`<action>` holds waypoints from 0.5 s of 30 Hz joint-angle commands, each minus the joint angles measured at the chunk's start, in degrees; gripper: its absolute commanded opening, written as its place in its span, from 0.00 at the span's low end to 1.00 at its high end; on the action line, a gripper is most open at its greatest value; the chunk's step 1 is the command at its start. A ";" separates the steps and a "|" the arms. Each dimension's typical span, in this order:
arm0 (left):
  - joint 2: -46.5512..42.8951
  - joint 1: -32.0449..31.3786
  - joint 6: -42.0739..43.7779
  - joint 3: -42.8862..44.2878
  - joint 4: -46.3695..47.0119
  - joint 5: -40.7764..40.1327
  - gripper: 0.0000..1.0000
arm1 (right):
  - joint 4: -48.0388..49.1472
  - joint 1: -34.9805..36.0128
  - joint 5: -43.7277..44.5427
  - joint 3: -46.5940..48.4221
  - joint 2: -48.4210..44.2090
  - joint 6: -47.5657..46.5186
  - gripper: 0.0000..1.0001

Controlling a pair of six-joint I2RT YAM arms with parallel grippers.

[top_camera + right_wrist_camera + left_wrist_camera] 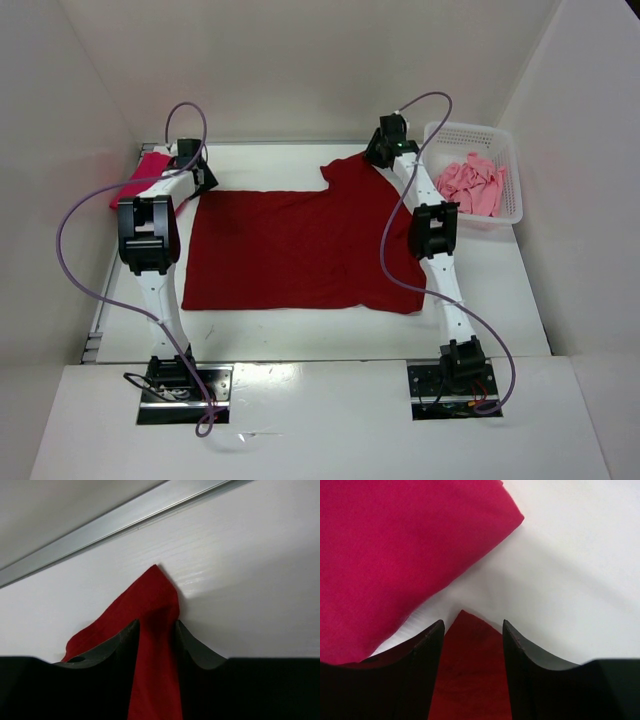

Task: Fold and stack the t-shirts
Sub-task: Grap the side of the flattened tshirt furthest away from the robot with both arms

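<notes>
A darker red t-shirt (300, 250) lies spread flat across the middle of the table. My left gripper (200, 172) is at its far left corner, open. That corner (470, 670) lies flat between the fingers of the left gripper (472, 622). My right gripper (380, 150) is at the shirt's far right sleeve. In the right wrist view its jaws (156, 621) stand apart, and a bunched ridge of the red cloth (150, 595) fills the gap between them. A folded crimson-magenta t-shirt (148, 170) (395, 555) lies just left of the left gripper. A crumpled light pink t-shirt (475, 185) sits in the basket.
The white perforated basket (470, 127) stands at the far right corner. White walls close in the table at the back and on both sides. A metal rail (125, 515) runs along the far edge, just beyond the right gripper.
</notes>
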 commanded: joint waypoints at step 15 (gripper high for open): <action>-2.98 0.47 -1.39 -4.07 3.48 1.61 0.07 | 0.83 0.90 -2.98 6.80 0.49 5.54 0.08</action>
